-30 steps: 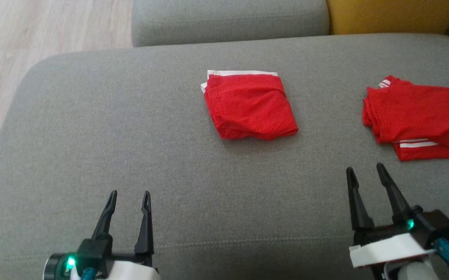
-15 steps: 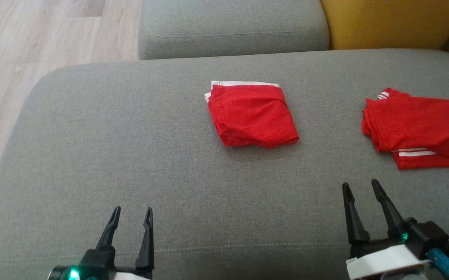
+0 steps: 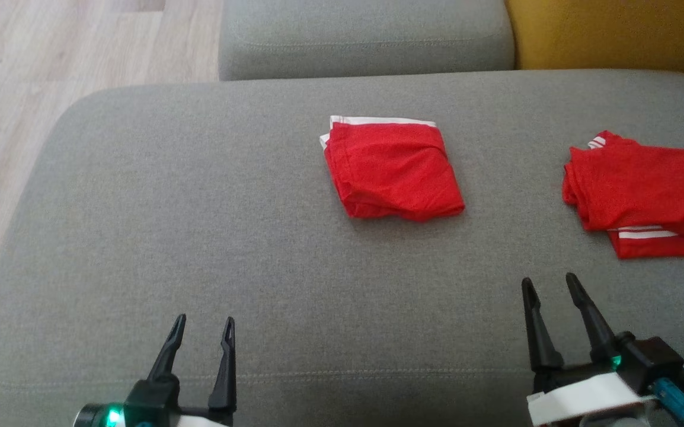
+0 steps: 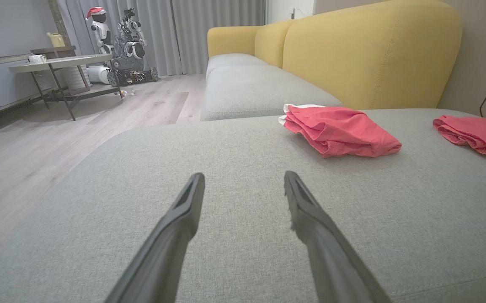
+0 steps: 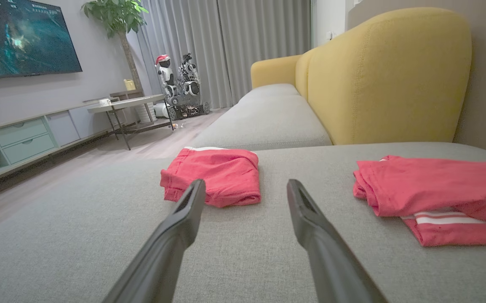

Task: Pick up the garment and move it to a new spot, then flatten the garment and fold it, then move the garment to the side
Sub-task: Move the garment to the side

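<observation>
Both arms parked low over the grey seat cushion (image 3: pixel 200 207). The left gripper (image 3: pixel 205 320) has its fingers apart and nothing between them; the right gripper (image 3: pixel 548 280) is the same, spread and empty. The folded red garment (image 3: pixel 395 169) lies mid-cushion, well ahead of both grippers and between their two lines of reach, touching neither. It is close to square, slightly longer front to back and turned a little, with its white band on the far edge. From the left gripper it lies ahead and to the right; from the right gripper, ahead and to the left. I judge the right arm somewhat nearer, since that gripper sits further forward. A second red garment (image 3: pixel 644 190) lies near the right gripper, ahead and to its right, with its long axis running left to right and passing out of the head view; only the right arm could reach it easily. I cannot tell which piece the next step concerns. If it is the centre one, both arms must converge inward.
</observation>
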You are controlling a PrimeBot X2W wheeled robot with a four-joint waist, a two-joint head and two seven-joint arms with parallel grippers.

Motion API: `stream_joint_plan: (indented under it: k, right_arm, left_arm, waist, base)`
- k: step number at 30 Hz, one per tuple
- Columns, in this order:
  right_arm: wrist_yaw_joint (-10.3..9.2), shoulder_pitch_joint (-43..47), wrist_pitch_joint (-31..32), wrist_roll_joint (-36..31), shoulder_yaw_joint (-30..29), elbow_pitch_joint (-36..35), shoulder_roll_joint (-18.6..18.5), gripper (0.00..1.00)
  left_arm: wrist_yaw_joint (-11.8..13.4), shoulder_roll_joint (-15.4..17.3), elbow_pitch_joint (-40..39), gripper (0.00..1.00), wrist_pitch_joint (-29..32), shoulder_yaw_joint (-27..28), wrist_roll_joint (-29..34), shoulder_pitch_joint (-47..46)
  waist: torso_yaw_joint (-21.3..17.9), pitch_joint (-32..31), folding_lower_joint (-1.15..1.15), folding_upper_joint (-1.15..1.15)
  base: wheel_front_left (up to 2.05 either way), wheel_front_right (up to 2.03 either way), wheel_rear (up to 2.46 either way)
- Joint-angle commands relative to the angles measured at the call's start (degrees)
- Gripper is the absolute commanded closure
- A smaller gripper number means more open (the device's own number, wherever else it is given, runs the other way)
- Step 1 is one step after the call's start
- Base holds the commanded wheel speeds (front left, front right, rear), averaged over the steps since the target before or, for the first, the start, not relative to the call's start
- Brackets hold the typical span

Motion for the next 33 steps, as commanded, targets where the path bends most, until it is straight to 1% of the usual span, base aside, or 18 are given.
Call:
stream_joint_plan:
  k: [1,4,7,11,14,16,20,23,25,31,33]
  right_arm:
    - [0.20,-2.15,-0.40,-0.16,1.45,-1.42,0.06,0.00]
    - [0.20,-4.16,-0.40,0.62,2.44,1.16,-0.27,0.00]
    - [0.20,-8.77,-0.35,5.01,5.97,7.73,-1.50,0.00]
    - [0.20,-20.72,3.29,11.44,11.57,14.84,-6.59,0.00]
    - [0.20,-29.72,7.29,16.85,14.47,17.76,-10.62,0.00]
    - [0.20,-34.84,9.91,22.56,16.07,18.66,-12.81,0.00]
    - [0.20,-42.88,18.04,29.92,18.95,22.08,-18.50,0.00]
    - [0.20,-46.95,23.36,33.10,19.81,25.67,-21.75,0.00]
    - [0.20,-48.79,25.59,34.61,20.20,27.48,-23.18,0.00]
    - [0.20,-51.70,28.76,38.54,22.35,30.65,-25.19,0.00]
    - [0.20,-52.43,29.23,38.42,23.65,31.72,-25.96,0.00]
  left_arm:
    - [-0.09,-0.04,-1.68,0.00,-0.32,1.63,0.49,-2.98]
    - [-0.12,-0.05,-1.88,0.00,-0.32,1.37,0.64,-3.56]
    - [-0.30,-0.08,-2.13,0.00,-0.32,0.63,0.86,-4.67]
    - [-0.79,-0.13,-2.95,0.00,-0.32,-0.92,1.25,-7.65]
    - [-1.08,-0.17,-3.50,0.00,-0.32,-2.09,1.37,-10.44]
    - [-1.18,-0.21,-3.79,0.00,-0.32,-2.87,1.25,-12.34]
    - [-0.94,-0.30,-3.94,0.00,-0.32,-4.49,0.84,-15.28]
    - [-0.56,-0.36,-3.76,0.00,-0.32,-5.63,0.32,-16.83]
    - [-0.27,-0.39,-3.55,0.00,-0.32,-6.26,-0.05,-17.54]
    - [0.33,-0.43,-2.82,0.00,-0.32,-7.57,-0.91,-19.44]
    - [0.61,-0.44,-2.87,0.00,-0.32,-8.09,-1.04,-20.09]
  waist:
    - [0.18,0.44,0.00,0.00]
    - [0.56,1.44,0.00,0.00]
    - [1.16,3.12,0.00,0.00]
    - [2.70,7.39,0.00,0.00]
    - [4.30,10.87,0.00,0.00]
    - [5.45,13.21,0.00,0.00]
    - [7.54,17.43,0.00,0.00]
    - [8.84,19.56,0.00,0.00]
    - [9.46,20.57,0.00,0.00]
    - [10.73,22.71,0.00,0.00]
    - [11.13,23.22,0.00,0.00]
  base:
    - [0.00,0.00,0.00]
    - [0.00,0.00,0.00]
    - [0.00,0.00,0.00]
    - [0.00,0.00,0.00]
    - [0.00,0.00,0.00]
    - [0.00,0.00,0.00]
    - [0.00,0.00,0.00]
    - [0.00,0.00,0.00]
    - [0.00,0.00,0.00]
    - [0.00,0.00,0.00]
    - [0.00,0.00,0.00]
